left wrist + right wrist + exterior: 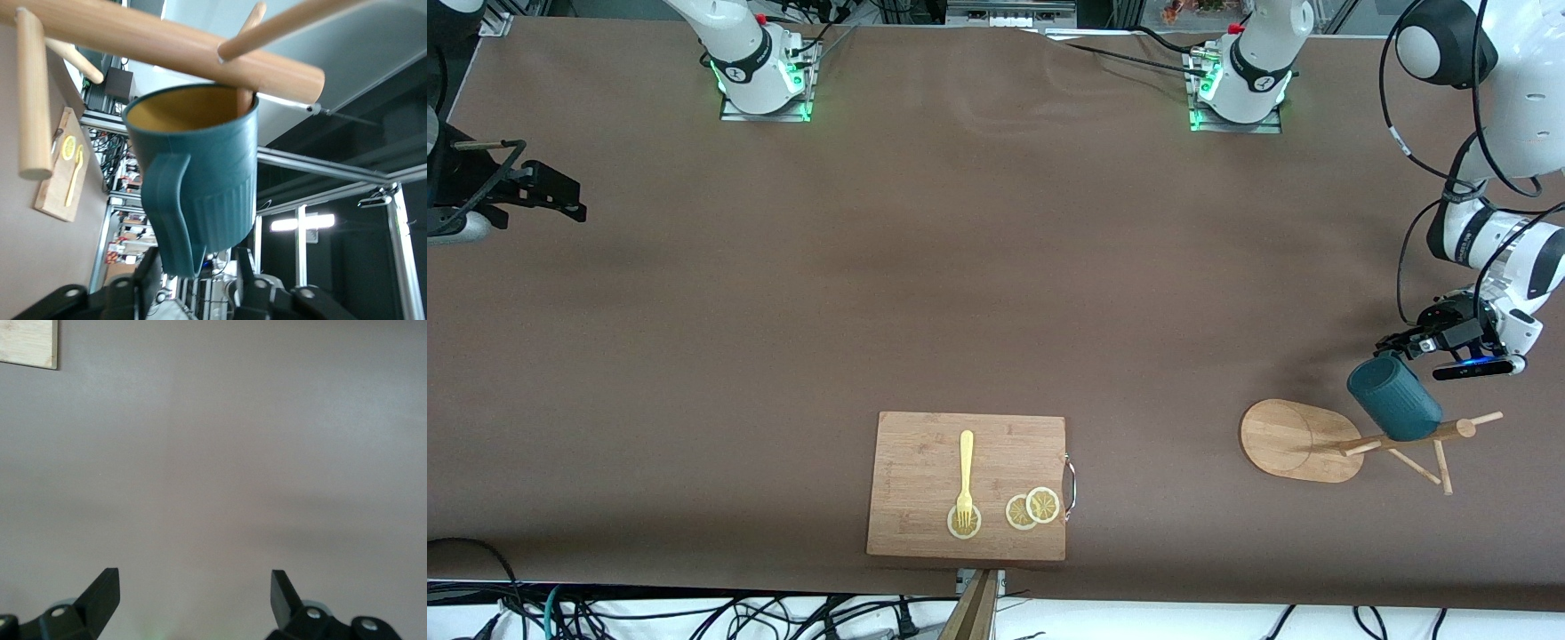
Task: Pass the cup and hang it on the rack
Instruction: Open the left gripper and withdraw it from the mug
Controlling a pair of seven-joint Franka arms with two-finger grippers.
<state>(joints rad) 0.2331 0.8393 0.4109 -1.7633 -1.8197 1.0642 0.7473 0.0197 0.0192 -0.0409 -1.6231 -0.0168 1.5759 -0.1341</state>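
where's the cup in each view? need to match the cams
Front view: the cup sits on the rack at the left arm's end of the table, just below the left gripper.
Left wrist view: cup fills the centre, a rack peg inside its mouth, gripper fingers apart beneath it.
Right wrist view: not in it.
Shared landmark: the cutting board.

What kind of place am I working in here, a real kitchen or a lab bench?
Most likely a robot lab bench, not a kitchen: two arm bases bolted to a bare brown table, loose cables along its edge, and metal framing with strip lights in the left wrist view. The kitchen items look like props.
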